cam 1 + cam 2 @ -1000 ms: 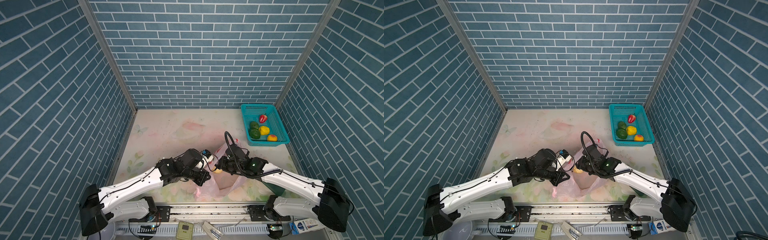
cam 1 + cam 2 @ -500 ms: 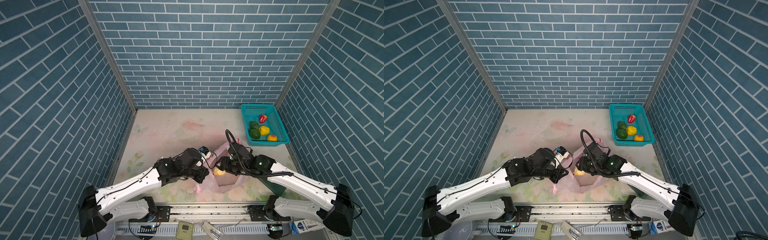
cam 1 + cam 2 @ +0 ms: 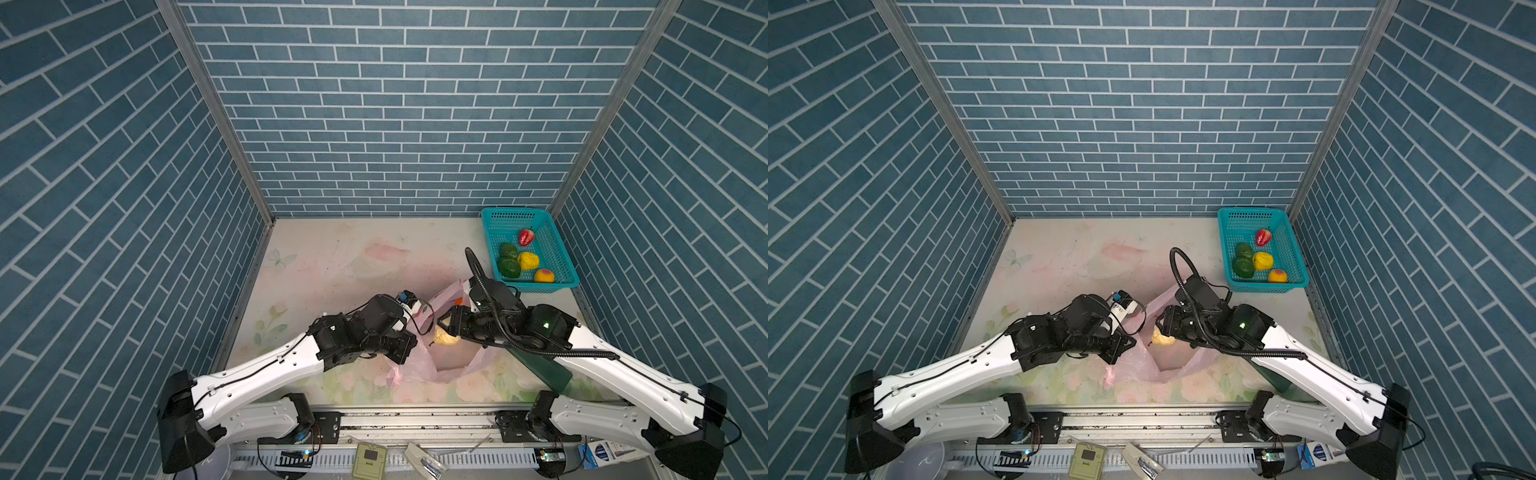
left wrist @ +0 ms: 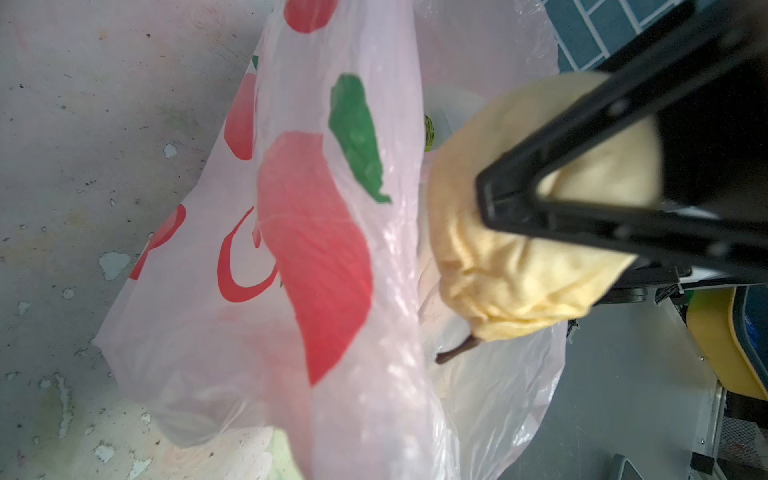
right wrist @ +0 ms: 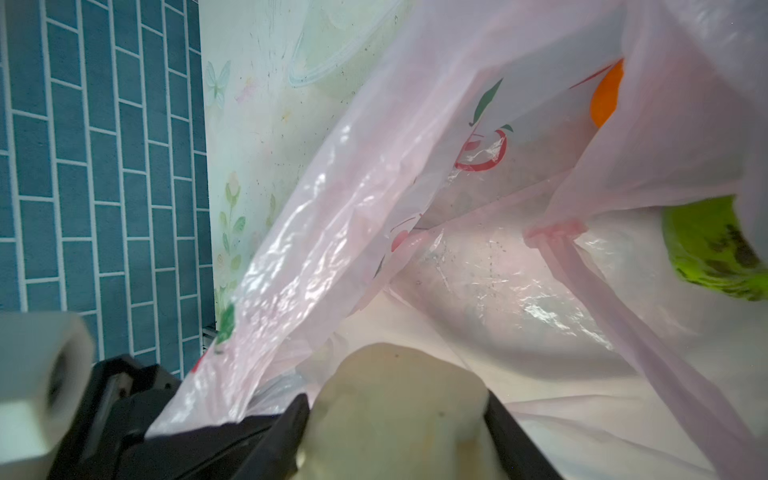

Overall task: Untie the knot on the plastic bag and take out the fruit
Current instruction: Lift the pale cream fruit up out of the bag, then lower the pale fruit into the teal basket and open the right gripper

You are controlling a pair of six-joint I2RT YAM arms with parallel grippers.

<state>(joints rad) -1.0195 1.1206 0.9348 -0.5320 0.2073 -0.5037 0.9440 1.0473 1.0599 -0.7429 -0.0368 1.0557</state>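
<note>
Top views, right tool point(image 3: 448, 326) lifted fruit point(image 3: 445, 338)

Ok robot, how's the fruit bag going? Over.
Left gripper shut on plastic bag rim, mouth open. Right gripper shut on cream-yellow pear at bag mouth. Inside: green fruit, orange fruit. Nothing in the way.

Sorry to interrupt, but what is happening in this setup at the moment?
The robot is emptying a thin translucent pink plastic bag printed with red apples. Its left hand is shut on the bag's edge, holding the mouth open, while the right hand grips a cream-yellow pear-shaped fruit at the opening. Five pieces of fruit already lie in the teal perforated plastic basket at the far right. An orange fruit and a light green fruit remain inside the bag.
</note>
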